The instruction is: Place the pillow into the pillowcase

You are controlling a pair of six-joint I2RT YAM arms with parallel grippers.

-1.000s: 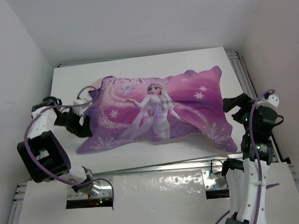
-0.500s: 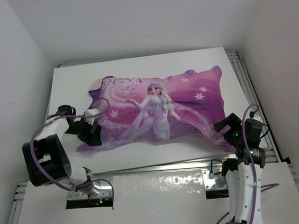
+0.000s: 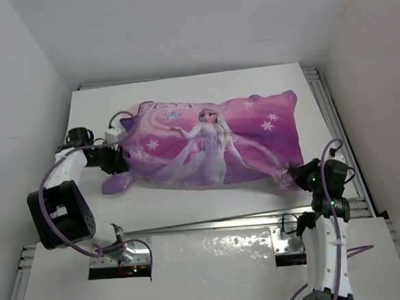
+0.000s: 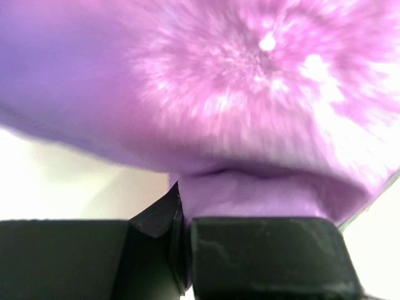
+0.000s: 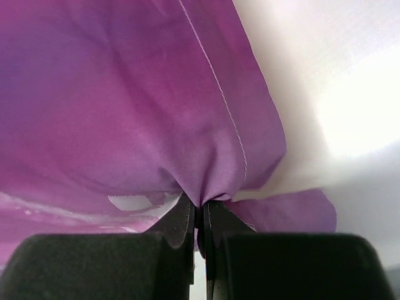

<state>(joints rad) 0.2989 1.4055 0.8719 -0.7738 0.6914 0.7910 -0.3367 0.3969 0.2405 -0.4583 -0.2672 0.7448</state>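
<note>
The pillowcase (image 3: 206, 143), purple-magenta with a blonde princess print, lies plump and lengthwise across the white table (image 3: 190, 200). No white pillow shows; it is hidden. My left gripper (image 3: 116, 160) is at the pillowcase's near-left corner. In the left wrist view it (image 4: 182, 215) is shut on a fold of the purple cloth (image 4: 250, 94). My right gripper (image 3: 295, 175) is at the near-right corner. In the right wrist view it (image 5: 201, 215) is shut on a bunched pinch of the seamed purple fabric (image 5: 125, 94).
A metal rail (image 3: 212, 224) runs along the table's near edge and another (image 3: 327, 107) along its right side. White walls (image 3: 25, 100) close in on the left, right and back. Purple cables loop beside both arms.
Both grippers went from open to shut on the pillowcase's near corners. The right arm moved in to the near-right corner; the left one shifted only a little, and the near corners of the cloth bunched up.
</note>
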